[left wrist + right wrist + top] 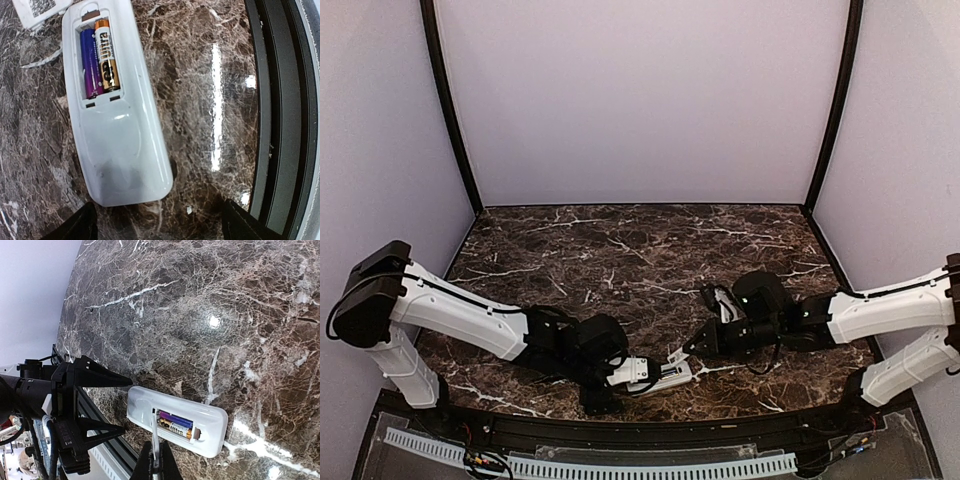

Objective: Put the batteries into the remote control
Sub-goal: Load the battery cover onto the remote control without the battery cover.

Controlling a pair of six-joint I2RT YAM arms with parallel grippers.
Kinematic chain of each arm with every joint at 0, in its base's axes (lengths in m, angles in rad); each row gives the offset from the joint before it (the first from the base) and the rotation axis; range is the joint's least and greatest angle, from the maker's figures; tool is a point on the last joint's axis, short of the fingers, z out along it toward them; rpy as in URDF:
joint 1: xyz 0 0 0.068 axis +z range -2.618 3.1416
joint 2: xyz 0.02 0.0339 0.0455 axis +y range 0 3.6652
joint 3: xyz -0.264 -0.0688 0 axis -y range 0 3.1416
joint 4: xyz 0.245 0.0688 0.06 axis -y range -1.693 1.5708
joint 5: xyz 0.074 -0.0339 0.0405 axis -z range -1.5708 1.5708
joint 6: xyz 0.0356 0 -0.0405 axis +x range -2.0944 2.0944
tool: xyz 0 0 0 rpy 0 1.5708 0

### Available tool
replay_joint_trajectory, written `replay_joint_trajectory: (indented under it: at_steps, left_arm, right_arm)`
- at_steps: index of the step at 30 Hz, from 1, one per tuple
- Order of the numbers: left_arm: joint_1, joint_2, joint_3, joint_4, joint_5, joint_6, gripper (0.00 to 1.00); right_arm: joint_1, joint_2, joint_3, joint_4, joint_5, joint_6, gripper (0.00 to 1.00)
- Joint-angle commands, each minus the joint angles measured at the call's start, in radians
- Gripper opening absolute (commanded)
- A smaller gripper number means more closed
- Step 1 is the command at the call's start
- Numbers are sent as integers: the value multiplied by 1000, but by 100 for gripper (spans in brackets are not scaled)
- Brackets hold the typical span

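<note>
The worktop [640, 250] looks like dark brown stone with thin white veins. It is smooth and very shiny, and light shows on it as bright spots. The remote [120, 150] is white plastic, smooth and glossy. The batteries [100, 62] in it have shiny wrappers. One is purple-blue. The other is black and gold, with printed letters and a coppery end. The left claw [125, 406] is black and matt, like hard plastic. The arms [460, 315] have smooth white plastic shells and black parts. The walls [640, 100] are pale and matt.
</note>
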Motion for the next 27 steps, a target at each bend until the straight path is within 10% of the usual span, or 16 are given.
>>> replay_joint_trajectory:
  at_steps: [1, 27]
  left_arm:
    - [-4, 26, 20, 3, 11, -24, 84]
    - [-4, 106, 40, -8, -29, -183, 64]
  right_arm:
    - [8, 54, -6, 148, -37, 11, 0]
    - [-5, 200, 24, 142, -159, -31, 0]
